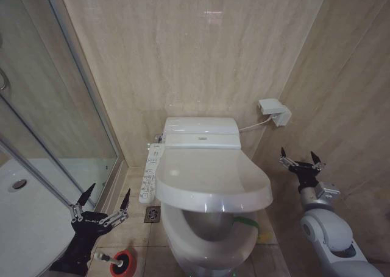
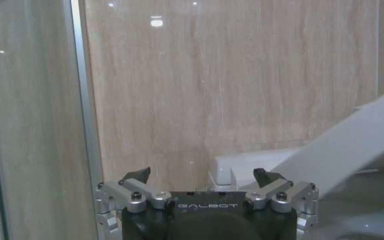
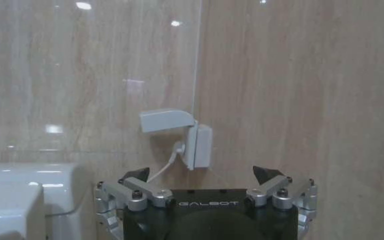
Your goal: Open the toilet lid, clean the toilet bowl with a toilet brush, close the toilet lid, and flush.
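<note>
Both grippers hover with fingers spread wide and empty: the left gripper (image 1: 100, 205) just left of the bowl (image 1: 210, 243), the right gripper (image 1: 300, 160) beside the wall socket (image 1: 274, 112). The lid (image 1: 210, 179) sits part-raised between them. The brush (image 1: 120, 262) stands below the left fingers; a slow, upright grasp seems best.

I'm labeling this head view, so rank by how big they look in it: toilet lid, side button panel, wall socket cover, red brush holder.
Largest to smallest:
1. toilet lid
2. button panel
3. wall socket cover and red brush holder look alike; the holder is cut by the frame edge, so they are left unranked.
</note>
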